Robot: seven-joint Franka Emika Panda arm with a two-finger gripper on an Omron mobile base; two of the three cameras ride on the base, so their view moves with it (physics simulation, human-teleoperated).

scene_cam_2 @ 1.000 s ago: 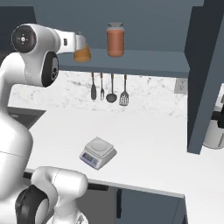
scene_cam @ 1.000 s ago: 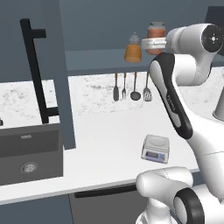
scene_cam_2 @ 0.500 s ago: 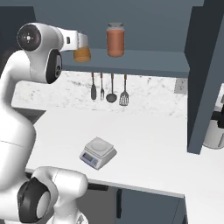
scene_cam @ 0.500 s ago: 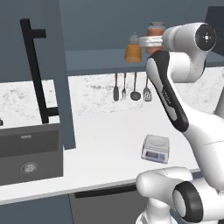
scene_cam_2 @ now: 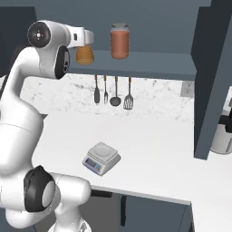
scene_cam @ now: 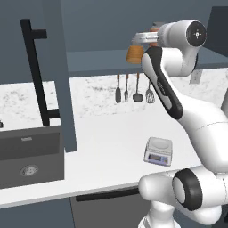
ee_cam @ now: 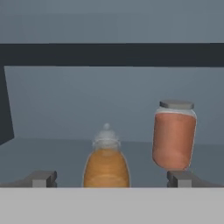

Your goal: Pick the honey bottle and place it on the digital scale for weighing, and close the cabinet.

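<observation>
**Gripper lines up on the honey bottle, fingers spread wide**

The cabinet [scene_cam: 53, 67] stands open, its dark door with the long black bar handle swung out to the left of the honey bottle [ee_cam: 106, 164], which sits on the inner shelf [scene_cam_2: 149, 61]. The arm reaches up to that shelf, and the gripper [ee_cam: 111, 178] is level with the bottle's cap, fingers parted with one fingertip [ee_cam: 43, 178] on each side of it and clear gaps both ways. Nothing is held yet.

The reddish jar [ee_cam: 174, 133] stands just beside the bottle, on its right in the hand view, close to the path of the far finger. My read: the good move is to come down a little, then push straight forward, keeping the bottle centred, so that finger slips between bottle and jar without nudging either. Close on the bulbous body, not the pale cap, which looks too narrow and tapered to hold.

Below the bottle and well apart from it, the digital scale [scene_cam: 158, 150] waits on the counter [scene_cam: 111, 147].

Against a second ago, the hand is further in toward the bottle, and the arm's upper joint now sits higher in both base views. Bottle, jar and scale are unmoved.
</observation>
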